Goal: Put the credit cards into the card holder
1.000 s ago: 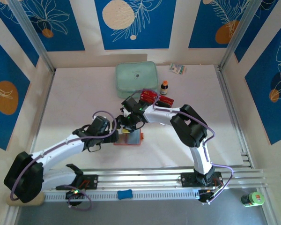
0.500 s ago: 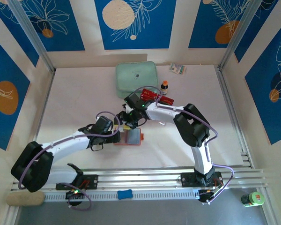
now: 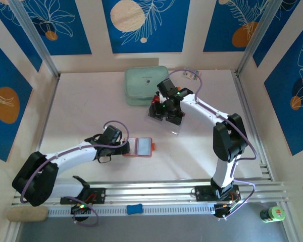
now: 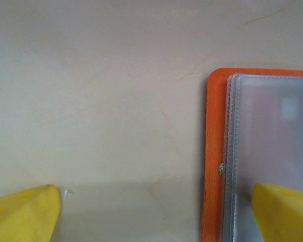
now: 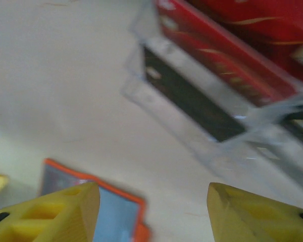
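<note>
The orange card holder lies open on the table with its greyish pockets facing up. My left gripper is open at its left edge. One yellow fingertip lies over the pockets, the other over bare table. My right gripper hangs open and empty farther back, over the credit cards. In the right wrist view, red cards and a black card lie with a clear plastic sheet. The holder's corner sits by the left finger.
A mint-green zipped pouch lies at the back centre, just behind the right gripper. A small packet rests near the back wall. The clear sheet juts toward the table's middle. Bare tabletop lies left and right of the holder.
My right gripper has lifted away from the card holder and swung back and to the right, over the cards. The left gripper has stayed open at the holder's edge.
</note>
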You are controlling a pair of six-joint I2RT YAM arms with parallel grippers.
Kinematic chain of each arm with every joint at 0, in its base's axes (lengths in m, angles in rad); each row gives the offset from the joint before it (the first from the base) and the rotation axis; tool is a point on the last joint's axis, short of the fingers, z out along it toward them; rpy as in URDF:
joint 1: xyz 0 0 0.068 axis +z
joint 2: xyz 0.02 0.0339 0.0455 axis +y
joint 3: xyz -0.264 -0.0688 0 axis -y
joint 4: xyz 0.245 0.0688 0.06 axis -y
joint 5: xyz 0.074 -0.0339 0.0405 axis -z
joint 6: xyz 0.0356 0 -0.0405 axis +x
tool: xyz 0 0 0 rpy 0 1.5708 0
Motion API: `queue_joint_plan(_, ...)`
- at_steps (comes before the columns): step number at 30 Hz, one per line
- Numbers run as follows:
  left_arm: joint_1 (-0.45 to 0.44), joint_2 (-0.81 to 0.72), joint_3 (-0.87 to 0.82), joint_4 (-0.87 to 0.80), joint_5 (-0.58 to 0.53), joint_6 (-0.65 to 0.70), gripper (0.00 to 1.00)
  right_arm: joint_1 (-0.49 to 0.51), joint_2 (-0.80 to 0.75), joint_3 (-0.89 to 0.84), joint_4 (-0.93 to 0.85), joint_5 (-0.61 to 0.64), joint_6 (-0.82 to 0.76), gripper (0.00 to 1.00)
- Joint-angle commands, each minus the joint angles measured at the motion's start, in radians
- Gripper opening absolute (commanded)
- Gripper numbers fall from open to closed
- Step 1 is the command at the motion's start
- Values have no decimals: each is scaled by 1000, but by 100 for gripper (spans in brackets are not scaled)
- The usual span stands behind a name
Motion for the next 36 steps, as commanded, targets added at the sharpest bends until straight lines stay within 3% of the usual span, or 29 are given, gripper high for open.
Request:
queue_joint_plan(1,8,3,-12,4,3,10,96,-8,1,50,-158,175,-170,58)
queue_joint_plan(7,8,2,-13,3,3,9,97,2,61,91,-217,339,-261,52)
queue_joint_plan(15,8,2,-13,3,3,7,96,15,115,105,-228,461,-313,41)
queue_joint_plan(28,8,10,-16,11,5,5,97,31,157,101,-215,469,-342,35)
queue_joint_plan(36,8,12,-16,16,6,7,96,36,139,76,-210,464,-345,19)
